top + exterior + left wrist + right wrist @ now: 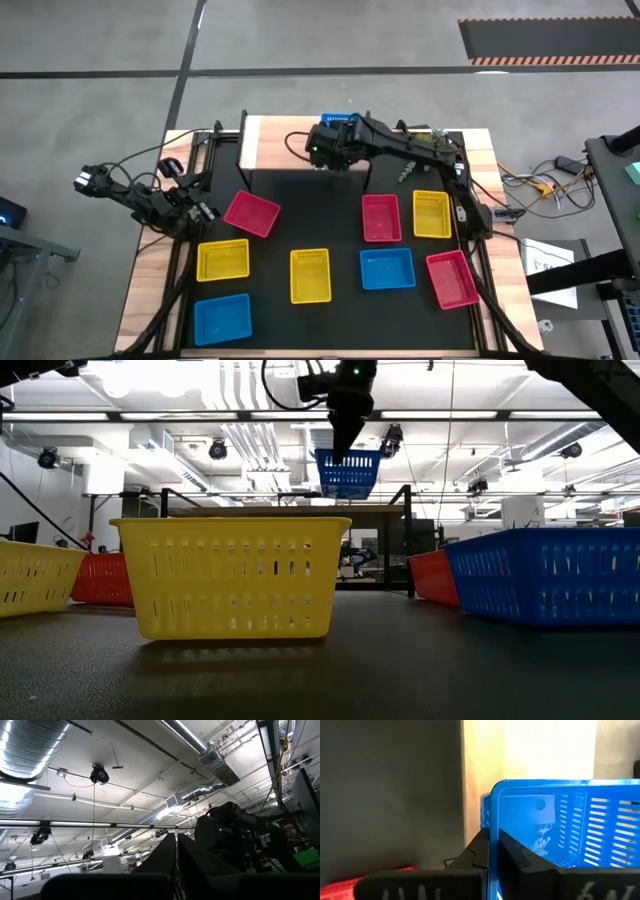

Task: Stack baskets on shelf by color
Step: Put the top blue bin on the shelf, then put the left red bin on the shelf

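Note:
My right gripper (pixel 330 148) is shut on a blue basket (pixel 338 122), held in the air above the light wood shelf (pixel 280 140) at the table's far side; the low view shows the blue basket (pixel 349 472) hanging high under the gripper (pixel 343 448). Several red, yellow and blue baskets rest flat on the black table, among them a red basket (pixel 252 213), a yellow basket (pixel 310 275) and a blue basket (pixel 387 268). My left gripper (pixel 176 845) is shut on nothing at the table's left edge, pointing up at the ceiling. My right gripper holds the blue basket by one side wall at its rim (pixel 492 812), close to a corner. One finger is inside the basket and one outside, with the wall pinched between them. The fingers slant down from above. The basket hangs tilted below them, clear of the shelf.
A yellow basket (pixel 223 259) and a blue basket (pixel 222 318) sit at the near left; a red basket (pixel 381 217), a yellow basket (pixel 432 214) and a red basket (pixel 452 279) sit on the right. A cable loops in the air from my right gripper, above the shelf.

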{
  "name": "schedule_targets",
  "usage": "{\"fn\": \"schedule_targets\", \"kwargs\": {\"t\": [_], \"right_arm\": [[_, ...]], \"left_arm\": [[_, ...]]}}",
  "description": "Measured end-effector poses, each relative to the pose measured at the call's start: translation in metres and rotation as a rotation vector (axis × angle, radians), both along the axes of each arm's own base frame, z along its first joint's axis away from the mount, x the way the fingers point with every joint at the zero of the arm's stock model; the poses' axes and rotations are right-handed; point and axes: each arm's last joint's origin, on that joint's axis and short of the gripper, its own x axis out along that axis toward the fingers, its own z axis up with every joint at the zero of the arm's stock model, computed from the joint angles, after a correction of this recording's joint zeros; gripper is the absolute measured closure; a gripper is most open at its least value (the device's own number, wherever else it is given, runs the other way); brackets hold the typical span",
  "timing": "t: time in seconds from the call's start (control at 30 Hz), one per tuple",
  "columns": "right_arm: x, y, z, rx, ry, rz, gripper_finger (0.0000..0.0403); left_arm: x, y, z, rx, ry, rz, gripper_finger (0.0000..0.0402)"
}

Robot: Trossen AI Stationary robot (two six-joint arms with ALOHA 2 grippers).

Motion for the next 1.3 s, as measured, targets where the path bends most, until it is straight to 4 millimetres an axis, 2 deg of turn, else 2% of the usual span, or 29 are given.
{"fn": "schedule_targets", "kwargs": {"t": [0.33, 0.73, 1.3], "right_arm": [[-0.004, -0.024, -0.003, 0.036, -0.015, -0.024, 0.0394], [-0.004, -0.037, -0.031, 0.054, 0.054, -0.047, 0.039], [-0.004, -0.039, -0.032, 0.048, 0.054, -0.056, 0.0281]], "left_arm": [[0.0, 0.0, 0.0, 0.0, 0.0, 0.0, 0.0401], [0.0, 0.0, 0.0, -0.003, 0.001, 0.003, 0.0401], [-0.002, 0.002, 0.0, -0.046, -0.006, 0.023, 0.0401]]}}
